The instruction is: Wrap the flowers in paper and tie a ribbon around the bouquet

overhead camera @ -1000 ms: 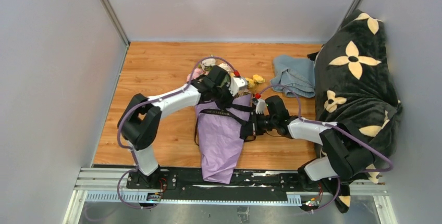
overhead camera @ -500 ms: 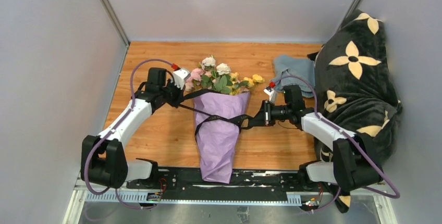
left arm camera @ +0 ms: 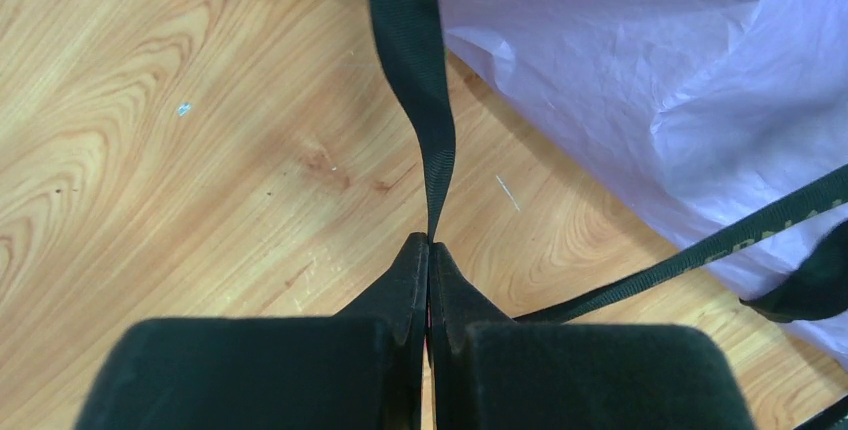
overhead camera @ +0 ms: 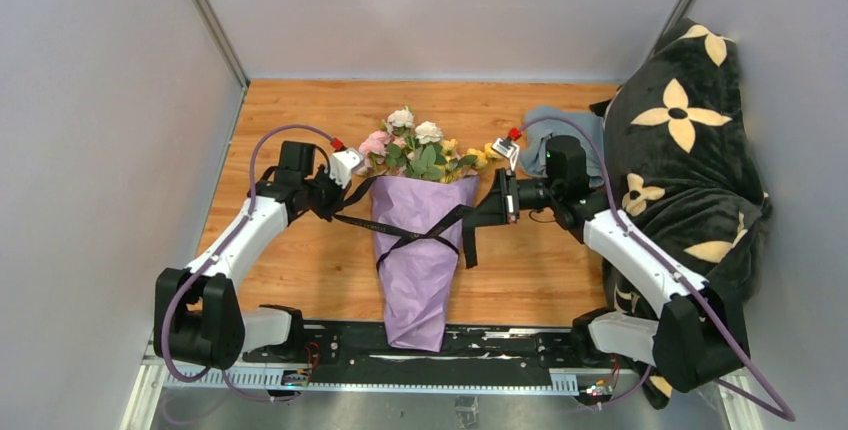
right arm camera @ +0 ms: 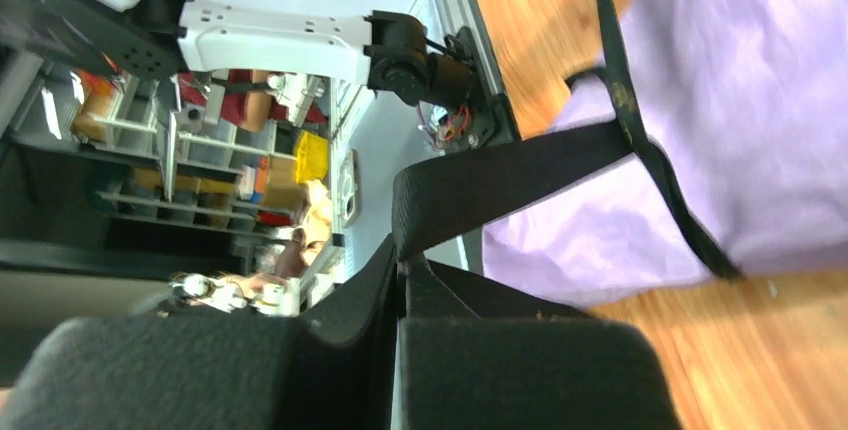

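Note:
The bouquet lies mid-table: pink, white and yellow flowers [overhead camera: 418, 148] stick out the far end of a lavender paper [overhead camera: 417, 255] cone. The black ribbon [overhead camera: 408, 233] crosses over the cone's upper part, one strand running to each side. Left of the cone, my left gripper [overhead camera: 336, 206] is shut on the ribbon [left arm camera: 420, 80], which rises twisted from its fingertips [left arm camera: 412, 255] beside the paper [left arm camera: 620, 80]. To the cone's right, my right gripper [overhead camera: 478, 216] is shut on the other ribbon [right arm camera: 500, 185] end, the paper [right arm camera: 740, 130] beyond it.
A grey-blue folded cloth [overhead camera: 565, 140] lies at the back right, close to my right arm. A black blanket with cream flower shapes [overhead camera: 685, 150] fills the right side. Grey walls close in the table, and the arms' mounting rail [overhead camera: 330, 345] runs along the near edge.
My left gripper has swung from over the bouquet out to the left. The right one has risen. The ribbon is now stretched across the cone, and the flowers show.

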